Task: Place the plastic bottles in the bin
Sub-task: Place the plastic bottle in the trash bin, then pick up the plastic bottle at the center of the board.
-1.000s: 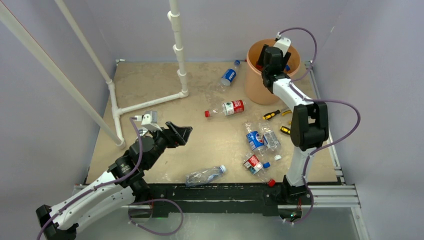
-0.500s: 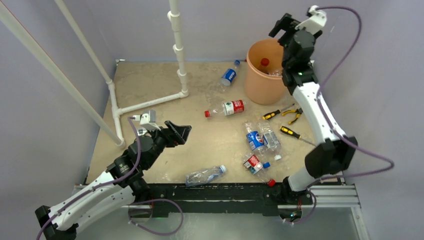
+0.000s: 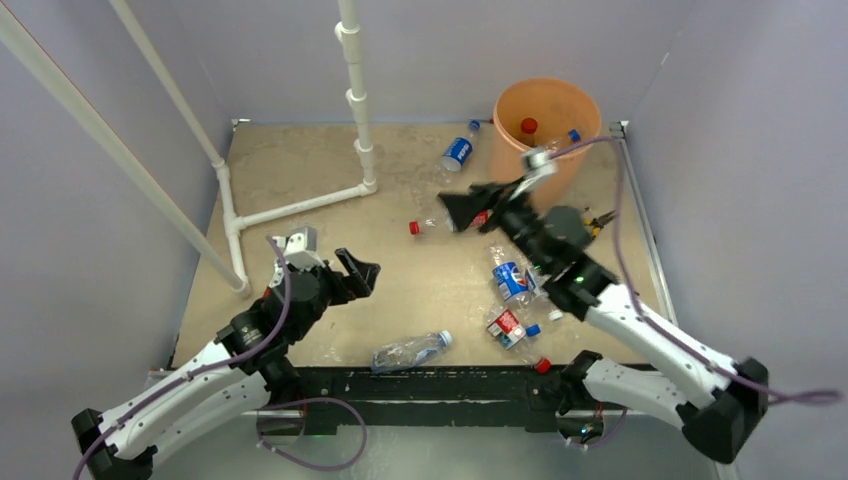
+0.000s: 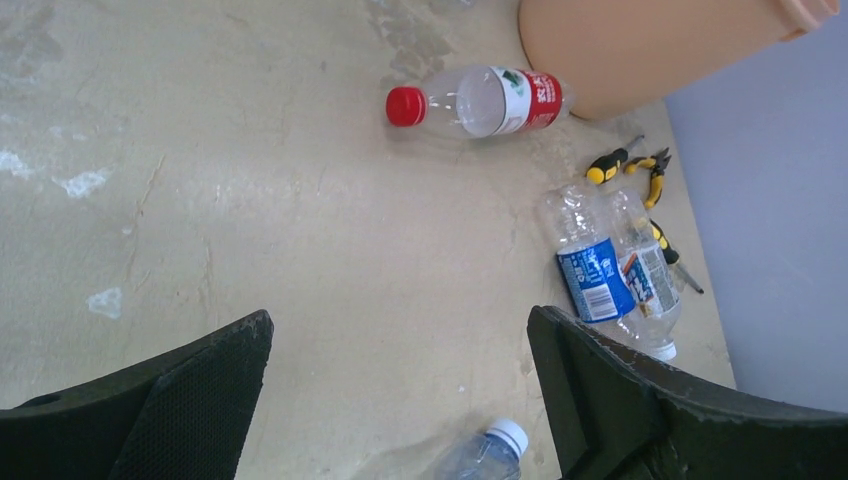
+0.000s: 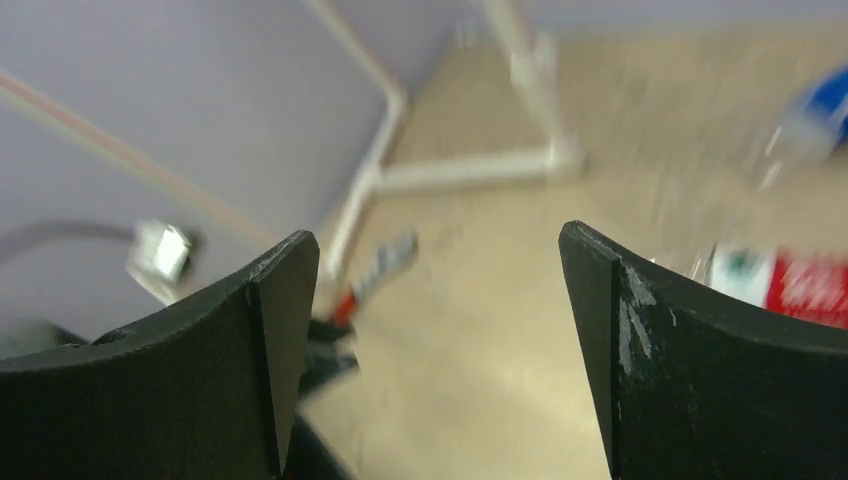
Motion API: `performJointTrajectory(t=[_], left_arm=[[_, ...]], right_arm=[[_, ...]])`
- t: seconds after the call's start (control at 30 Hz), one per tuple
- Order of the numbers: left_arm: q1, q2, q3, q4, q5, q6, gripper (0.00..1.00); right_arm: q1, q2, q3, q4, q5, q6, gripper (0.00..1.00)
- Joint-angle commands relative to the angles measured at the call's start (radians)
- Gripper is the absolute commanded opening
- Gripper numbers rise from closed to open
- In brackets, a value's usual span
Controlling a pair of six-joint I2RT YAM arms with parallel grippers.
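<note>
1. Repositioned since one second ago: the right arm has left the bin and now reaches high across the middle of the overhead frame. The left arm has scarcely shifted.
2. Right end effector — jaws spread wide, nothing between them. In the overhead view it sits over the red-labelled bottle and hides part of it; contact cannot be determined. The right wrist view is motion-blurred.
3. Left end effector — jaws spread wide and empty, above bare tabletop, left of centre in the overhead frame.
4. The bin stands upright at the upper right of the overhead frame. A red cap and a blue-capped bottle show inside it.
5. Bottles lying on the tabletop:
   - The red-labelled bottle is on its side near the foot of the bin, red cap toward the left of the frame.
   - A blue-labelled bottle lies just left of the bin.
   - Two more blue-labelled bottles lie side by side, touching, right of centre.
   - A second red-labelled bottle lies below that pair.
   - A clear white-capped bottle lies at bottom centre, near the tabletop's edge.
6. Yellow-and-black pliers and a screwdriver lie beside the bin, below it in the left wrist view.
</note>
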Motion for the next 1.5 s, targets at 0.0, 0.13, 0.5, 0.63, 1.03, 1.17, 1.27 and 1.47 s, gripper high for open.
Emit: performJointTrajectory(t=[0.0,0.13,0.5,0.63,1.03,1.17,1.27,1.47], left_arm=[[0.003,-0.073,-0.084,0.015,0.03,-0.054,0.99],[0.003,-0.107,-0.148,0.06,0.056,-0.097,0.97],[0.003,-0.021,-0.209,0.139,0.09,-0.176,0.93],[0.003,-0.045,-0.225,0.147,0.099,-0.182,0.93],[0.003,-0.05,-0.28,0.207,0.092,-0.201,0.92],[0.003,-0.029,-0.295,0.246,0.104,-0.206,0.92],[0.003,-0.015,-0.307,0.281,0.116,-0.213,0.91],[0.003,0.045,-0.306,0.375,0.142,-0.22,0.91]], right_arm=[[0.155,0.11,-0.184,-0.043,0.078,0.042,0.9],[0.173,0.225,-0.175,-0.041,0.187,0.021,0.89],[0.178,0.754,0.281,-0.127,0.527,-0.248,0.91],[0.155,0.91,0.405,-0.164,0.527,-0.287,0.89],[0.108,1.023,0.469,-0.195,0.484,-0.3,0.86],[0.109,0.953,0.424,-0.202,0.505,-0.313,0.87],[0.109,0.901,0.393,-0.225,0.498,-0.317,0.9],[0.048,0.955,0.405,-0.278,0.477,-0.301,0.9]])
